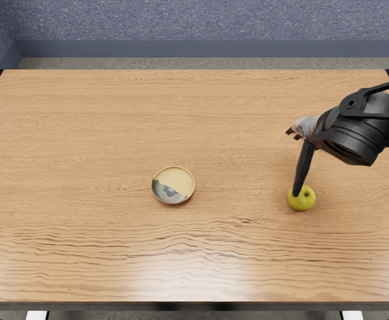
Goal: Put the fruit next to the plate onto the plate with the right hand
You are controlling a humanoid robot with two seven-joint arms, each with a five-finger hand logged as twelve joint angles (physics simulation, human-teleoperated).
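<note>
While the right arm [371,130] is reaching in from the 3 o'clock edge of the table [81,133], the fruit [302,198] is sitting on the bare wood, well apart from the plate [173,185] and at about 3 o'clock from it. The fruit is looking smooth, yellow-green and nearly round, so it is showing no clear long axis. Its top is pointing up toward me, as I can see its dark stem dimple.

The right hand [304,157] is hanging at 12 o'clock from the fruit. One slim dark part of it is pointing almost straight down and is meeting the fruit's top. Whether the hand is closing on the fruit or only touching it, I cannot tell from here. Behind it the arm is showing as a bulky, dark, rounded casing with a dull sheen.

The plate is lying flat near the middle of the table: small, round and shallow, with a tan raised rim, a cream glaze and a blue-grey smear toward its 7 o'clock side. The tabletop is showing light wood with long grain running from 9 to 3 o'clock, and it is shining glossily along the near edge.

I am counting one fruit, one plate and one arm.
</note>
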